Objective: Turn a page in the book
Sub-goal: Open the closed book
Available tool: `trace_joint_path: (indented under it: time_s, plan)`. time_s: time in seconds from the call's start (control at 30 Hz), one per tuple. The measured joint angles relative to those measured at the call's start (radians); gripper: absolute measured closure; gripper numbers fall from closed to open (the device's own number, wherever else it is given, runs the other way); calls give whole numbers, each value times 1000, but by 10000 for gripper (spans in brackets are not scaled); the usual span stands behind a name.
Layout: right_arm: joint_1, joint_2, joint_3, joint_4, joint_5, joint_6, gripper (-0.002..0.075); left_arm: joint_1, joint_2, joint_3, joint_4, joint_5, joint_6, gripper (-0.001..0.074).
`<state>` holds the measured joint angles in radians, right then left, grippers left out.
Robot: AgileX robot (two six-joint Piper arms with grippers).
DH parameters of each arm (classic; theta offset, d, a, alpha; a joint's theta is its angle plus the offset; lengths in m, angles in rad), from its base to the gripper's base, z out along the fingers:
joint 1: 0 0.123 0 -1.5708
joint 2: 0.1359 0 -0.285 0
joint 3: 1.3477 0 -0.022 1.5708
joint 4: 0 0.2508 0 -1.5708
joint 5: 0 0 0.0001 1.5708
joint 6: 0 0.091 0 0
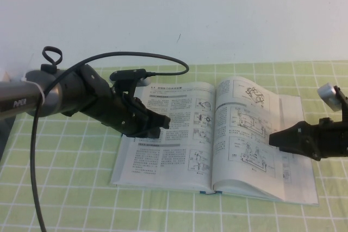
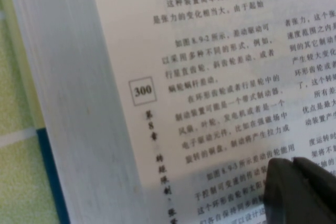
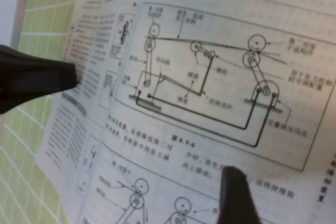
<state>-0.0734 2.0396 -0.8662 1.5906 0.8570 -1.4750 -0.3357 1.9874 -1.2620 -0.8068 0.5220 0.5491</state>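
- High view: a large, thick paperback book with white pages of small black text and boxed line diagrams is seen lying open and flat on a green cloth with a white grid, which covers the table in front of a white wall.
- High view: the right-hand page, a thin white printed leaf carrying several boxed mechanical diagrams, is seen bowed up off the pages beneath.
- High view: the black left gripper is held over the outer part of the left-hand page; its fingers appear drawn together, with nothing seen between them. A black cable is looped from that arm down to the near edge.
- High view: the black right gripper is placed low over the right-hand page, near its outer half, tips pointed toward the spine.
- Left wrist view: a page numbered 300 and the stacked white page edges are shown, with a blue cover edge beneath. The left gripper's dark tip is seen at or just above the printed paper; contact cannot be told.
- Right wrist view: the right gripper's two dark fingers are spread wide, with the diagram page between and beneath them. Nothing is held.
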Motion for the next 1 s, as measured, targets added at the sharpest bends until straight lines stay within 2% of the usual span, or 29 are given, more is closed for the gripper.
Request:
trace_joint_path:
  time_s: [0.3,0.47,0.57,0.8,1.0]
  plan:
    - [0,0,0,88,137,-19,331,0,0,0,-2,0,0,738]
    - [-7,0,-2,80,135,-24,331,0,0,0,-2,0,0,738]
    - [-25,-2,-43,-48,90,35,331,0,2,0,-4,0,0,738]
    - [-32,-18,-178,-457,30,311,331,0,2,0,-4,0,0,738]
    - [-32,-19,-217,-585,-2,442,331,0,2,0,-4,0,0,738]
